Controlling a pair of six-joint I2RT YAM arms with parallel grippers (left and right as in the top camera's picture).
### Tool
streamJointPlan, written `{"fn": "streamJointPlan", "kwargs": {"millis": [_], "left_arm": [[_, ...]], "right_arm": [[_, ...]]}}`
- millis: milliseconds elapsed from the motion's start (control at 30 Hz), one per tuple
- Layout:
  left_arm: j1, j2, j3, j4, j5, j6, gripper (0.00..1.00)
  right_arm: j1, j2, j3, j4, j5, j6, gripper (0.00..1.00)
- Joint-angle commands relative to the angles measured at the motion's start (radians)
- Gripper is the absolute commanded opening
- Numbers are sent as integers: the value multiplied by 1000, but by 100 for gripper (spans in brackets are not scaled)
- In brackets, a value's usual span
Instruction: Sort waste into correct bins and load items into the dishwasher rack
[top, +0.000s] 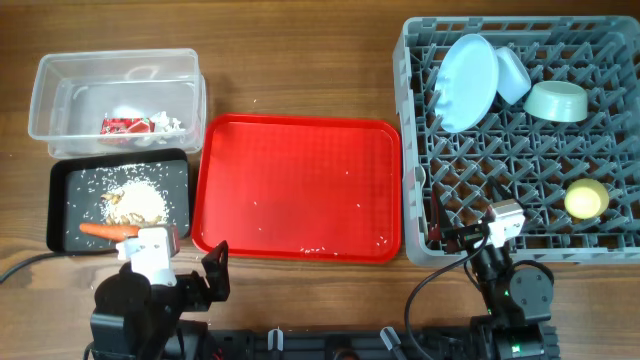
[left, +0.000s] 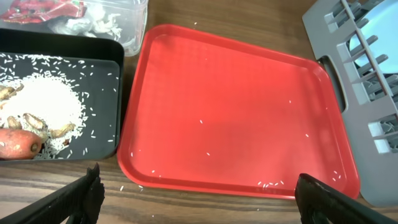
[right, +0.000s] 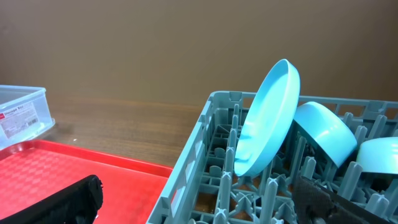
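We judge the task to be nearly finished. In the clear tub (top: 45, 100) lie the red-and-white wrapper (top: 124, 125) and the white tissue (top: 170, 124). The black tray (top: 60, 200) just in front of it holds the food scraps (top: 135, 203) and the carrot (top: 108, 230). In the dishwasher rack (top: 415, 150) the blue plate (top: 468, 82) stands tilted between the pegs, with the mint bowl (top: 556, 101) near it and the yellow cup (top: 586, 199) nearer the front. We cannot find the white spoon. The red serving tray (top: 300, 180) carries only some loose grains. The left end effector (left: 198, 177) and the right end effector (right: 196, 183) are both spread wide and hold nothing. Perhaps only the grains are left.
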Motion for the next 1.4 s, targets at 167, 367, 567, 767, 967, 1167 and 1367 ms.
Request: {"fn": "streamJointPlan", "kwargs": {"millis": [167,367,567,767,967,1167,1367], "left_arm": [[167,-246,-502,678,92,-2,100],[166,-246,-702,1031,35,5,100],[166,-246,-702,1034,39,2,100],[166,-245,-702,1034,39,2,100],[166,-244,-702,1034,39,2,100],[166,-244,-702,1034,39,2,100],[166,-244,-702,1034,39,2,100]], "right_arm": [[4,-10,-1,3,-16,-13,100],[4,-10,-1,3,-16,-13,100],[4,-10,-1,3,-16,-12,100],[4,-10,-1,3,-16,-13,100],[4,-10,-1,3,-16,-13,100],[4,-10,-1,3,-16,-13,100],[4,-10,-1,3,-16,-13,100]]}}
